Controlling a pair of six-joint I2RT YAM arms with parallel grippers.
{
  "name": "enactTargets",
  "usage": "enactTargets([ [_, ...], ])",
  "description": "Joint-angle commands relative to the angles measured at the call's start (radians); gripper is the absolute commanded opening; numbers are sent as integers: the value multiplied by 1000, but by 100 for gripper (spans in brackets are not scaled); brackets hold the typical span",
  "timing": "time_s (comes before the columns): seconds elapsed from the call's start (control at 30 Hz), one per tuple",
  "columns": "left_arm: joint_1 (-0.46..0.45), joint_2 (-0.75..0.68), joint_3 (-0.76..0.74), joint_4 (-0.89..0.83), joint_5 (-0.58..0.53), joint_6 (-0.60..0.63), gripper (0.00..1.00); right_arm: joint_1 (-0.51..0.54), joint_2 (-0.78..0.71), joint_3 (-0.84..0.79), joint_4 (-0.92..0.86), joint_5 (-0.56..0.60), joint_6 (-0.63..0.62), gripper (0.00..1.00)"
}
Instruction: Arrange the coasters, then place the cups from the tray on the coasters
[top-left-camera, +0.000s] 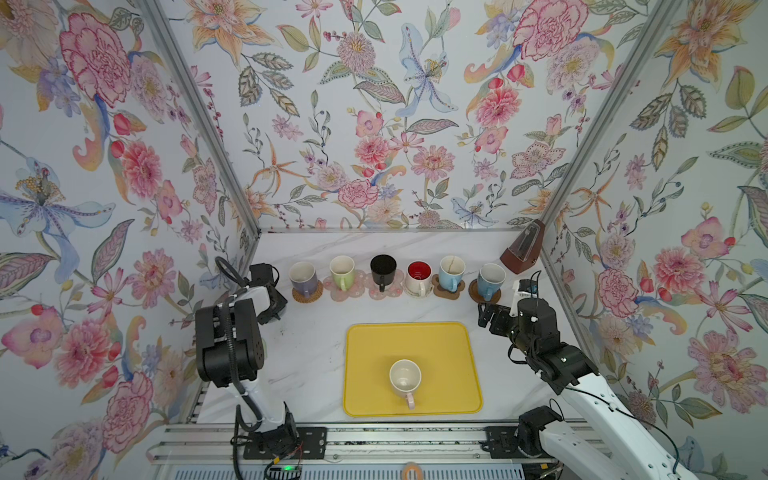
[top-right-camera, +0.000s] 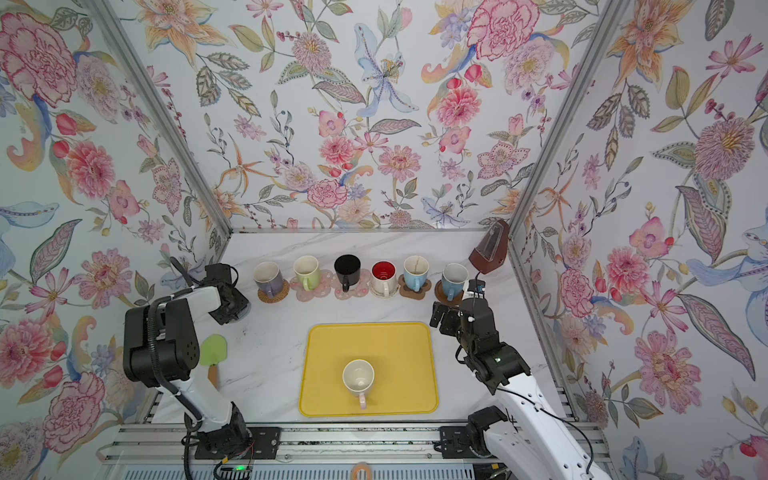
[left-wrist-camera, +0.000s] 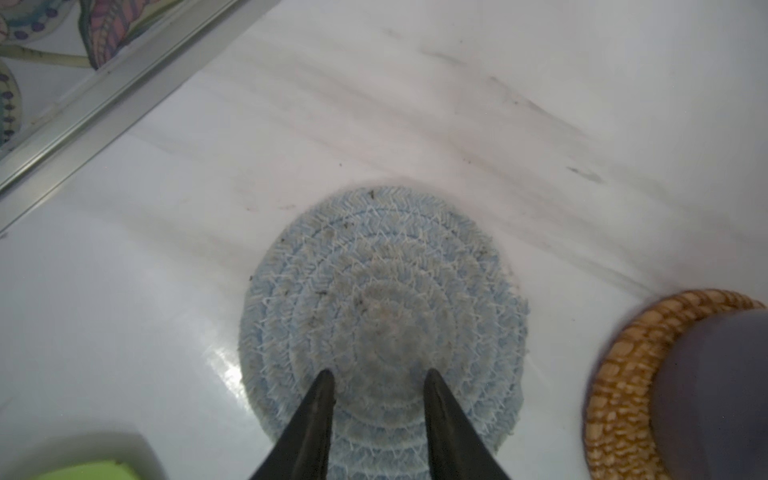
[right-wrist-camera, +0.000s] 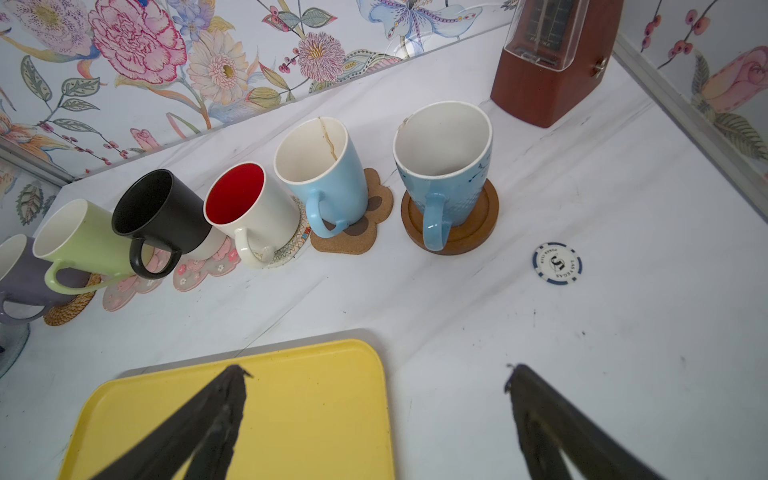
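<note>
Bench scene with 2 arms. In both top views the yellow tray (top-left-camera: 449, 345) lies at near centre and carries 1 cup, the cream mug (top-left-camera: 405, 380), upright with its pink handle pointing near. Along the far side 6 mugs stand in a row, each on a coaster. From left to right these are the lavender mug (top-left-camera: 303, 276) on the rattan coaster (left-wrist-camera: 611, 395), the green mug (top-left-camera: 343, 270) on the left flower coaster (top-left-camera: 331, 287), the black mug (top-left-camera: 382, 268) on the right flower coaster (top-left-camera: 395, 284), the red-lined white mug (top-left-camera: 419, 276) on the woven beige coaster (right-wrist-camera: 296, 246), the left blue mug (top-left-camera: 452, 270) on the paw-print coaster (right-wrist-camera: 361, 243), and the right blue mug (top-left-camera: 490, 278) on the dark wooden coaster (right-wrist-camera: 478, 224). The grey speckled coaster (left-wrist-camera: 382, 291) lies bare just left of the rattan coaster, not touching it. The left hand (left-wrist-camera: 380, 376) is over it, jaws partly apart and gripping nothing; whether the tips touch cannot be told. The right hand (right-wrist-camera: 376, 370) hangs by the tray's far right corner, jaws spread wide, empty.
</note>
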Motion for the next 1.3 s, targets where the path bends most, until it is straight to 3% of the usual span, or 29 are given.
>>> enactTargets([
  [0.0,6,82,23,-48,38,20,38,-4,-1,20,-11,-8,19,99],
  [0.53,-44,126,76,-7,116,11,37,-4,9,38,-25,-3,35,99],
  [0.73,-46,69,46,21,135,4,39,-5,-1,38,-29,3,33,99],
  [0.9,-45,-39,53,-13,135,18,41,-6,0,43,-32,3,31,99],
  [1.07,-51,-236,51,-83,145,45,46,-8,2,48,-32,9,24,99],
  [1.17,-88,-364,53,-161,131,71,50,-10,12,51,-32,16,14,99],
  [1.27,-189,-490,24,-231,66,86,54,-13,27,58,-31,22,5,99],
])
